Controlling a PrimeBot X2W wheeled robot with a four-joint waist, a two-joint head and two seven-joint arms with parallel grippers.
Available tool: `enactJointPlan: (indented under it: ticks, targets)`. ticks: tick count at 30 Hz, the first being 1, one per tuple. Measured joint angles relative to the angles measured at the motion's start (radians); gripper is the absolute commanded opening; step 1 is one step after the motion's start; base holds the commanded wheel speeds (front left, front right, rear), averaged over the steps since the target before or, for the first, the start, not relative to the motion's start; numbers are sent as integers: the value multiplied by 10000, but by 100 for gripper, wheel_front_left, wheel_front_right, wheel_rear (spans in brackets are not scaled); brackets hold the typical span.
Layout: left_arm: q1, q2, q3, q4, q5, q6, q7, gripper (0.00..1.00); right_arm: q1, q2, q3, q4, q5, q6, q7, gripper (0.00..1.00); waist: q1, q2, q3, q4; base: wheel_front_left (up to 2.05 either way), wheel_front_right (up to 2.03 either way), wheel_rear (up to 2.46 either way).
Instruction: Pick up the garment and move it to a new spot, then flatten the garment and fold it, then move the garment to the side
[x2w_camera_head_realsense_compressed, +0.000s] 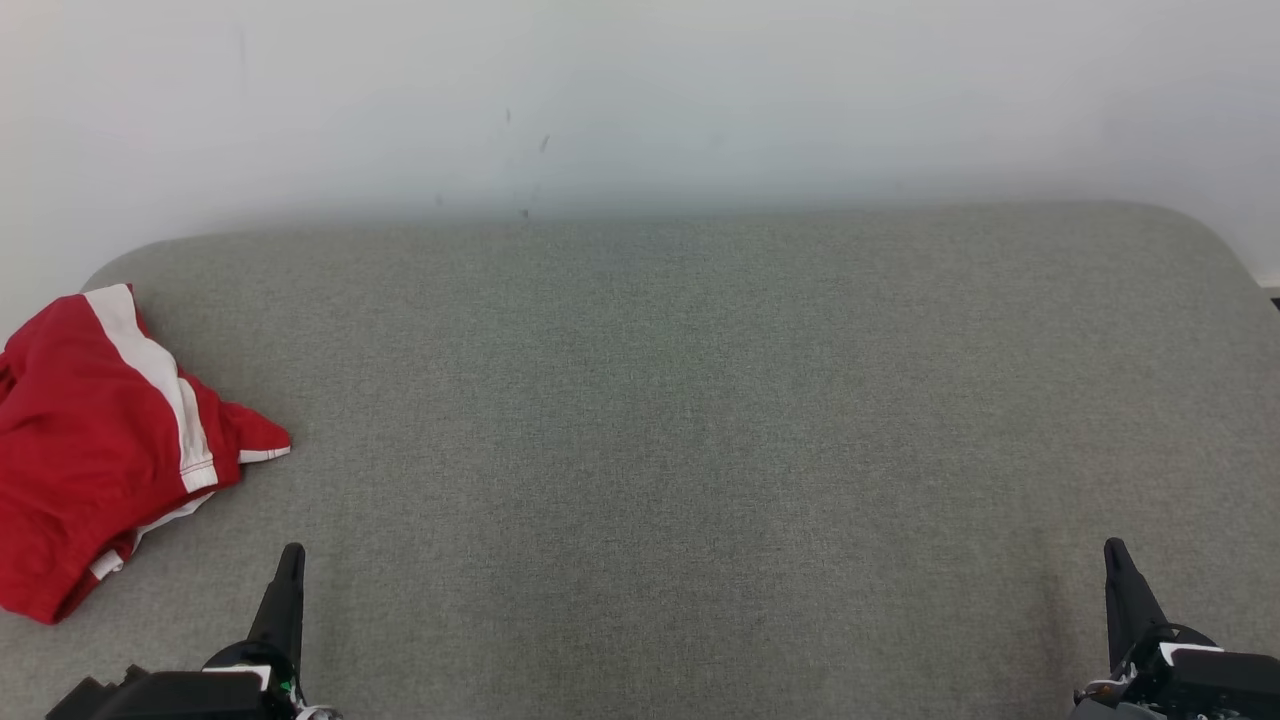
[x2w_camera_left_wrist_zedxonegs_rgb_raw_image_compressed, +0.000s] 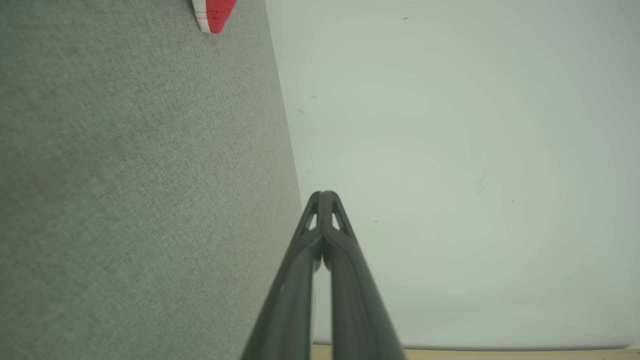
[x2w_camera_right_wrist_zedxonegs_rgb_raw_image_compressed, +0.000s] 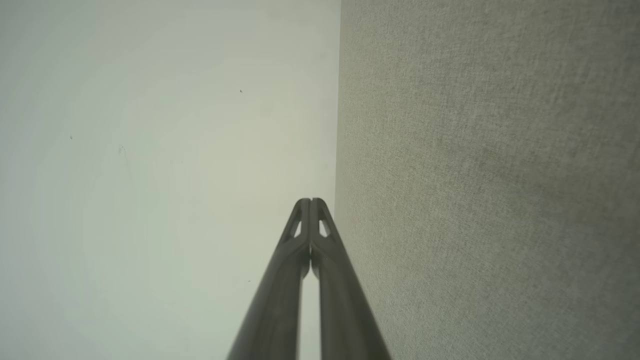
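The garment (x2w_camera_head_realsense_compressed: 90, 440) is red with white bands and lies crumpled at the far left of the grey upholstered surface (x2w_camera_head_realsense_compressed: 680, 420). One red and white corner of the garment (x2w_camera_left_wrist_zedxonegs_rgb_raw_image_compressed: 214, 14) peeks in at the top of the left wrist view. My left gripper (x2w_camera_head_realsense_compressed: 290, 556) rests at the lower left, shut and empty, a short way right of the garment's near edge. In its own wrist view the left gripper (x2w_camera_left_wrist_zedxonegs_rgb_raw_image_compressed: 325, 195) has its fingertips pressed together. My right gripper (x2w_camera_head_realsense_compressed: 1114, 550) sits at the lower right, far from the garment. The right gripper (x2w_camera_right_wrist_zedxonegs_rgb_raw_image_compressed: 310, 201) is shut on nothing.
A pale wall (x2w_camera_head_realsense_compressed: 640, 100) rises right behind the grey surface's far edge. The surface's corners are rounded at the back left and back right. A broad stretch of bare grey fabric lies between the two grippers.
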Motion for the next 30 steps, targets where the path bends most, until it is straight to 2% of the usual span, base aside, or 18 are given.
enactJointPlan:
  ticks: [30]
  targets:
    - [0, 0, 6, 0, 0, 0, 10, 0, 0, 0, 0, 0, 0, 0, 0, 0, 0, 1, 0, 0, 0, 0, 0]
